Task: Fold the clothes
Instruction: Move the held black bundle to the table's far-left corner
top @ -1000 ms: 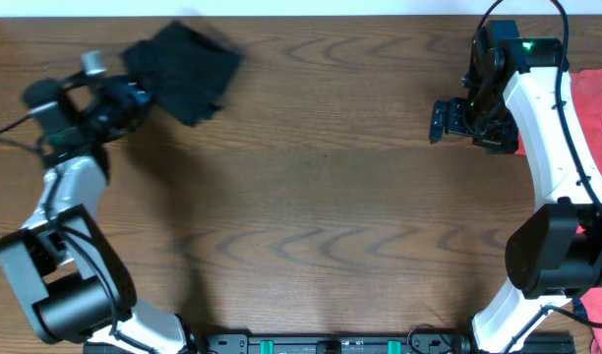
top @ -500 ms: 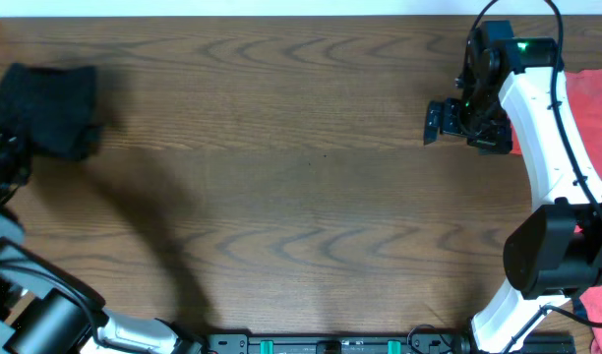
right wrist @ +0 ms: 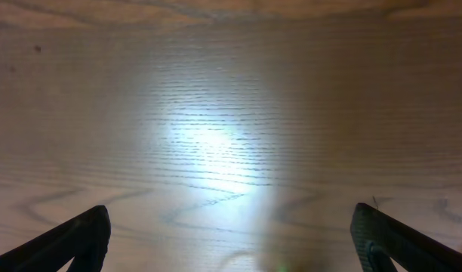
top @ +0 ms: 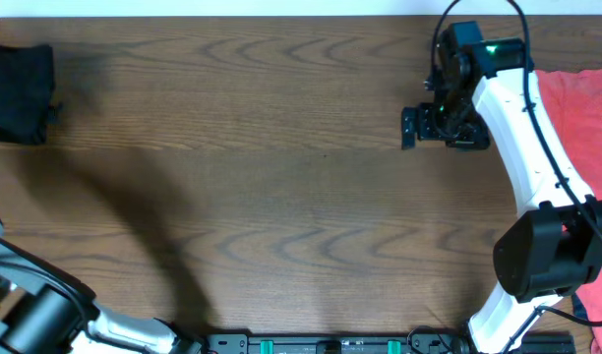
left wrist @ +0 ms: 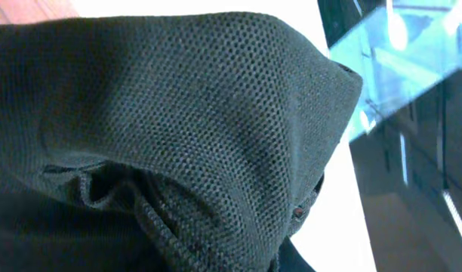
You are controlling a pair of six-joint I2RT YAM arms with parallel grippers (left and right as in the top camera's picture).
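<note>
At the far left edge of the table, the black garment sits as a bunched dark lump, partly cut off by the overhead view, so its long axis cannot be read. In the left wrist view the same knit cloth fills nearly everything and hides the left gripper's fingers. With the cloth gathered this close, the left gripper looks clenched on a fold of it. Bare wood runs across the middle. Toward the right, the right gripper hovers over empty board with its jaws spread wide, grasping nothing. A red shirt lies beyond it at the right edge. The garment is well apart from the right gripper, straight to its left, so the left arm is much the nearer one.
</note>
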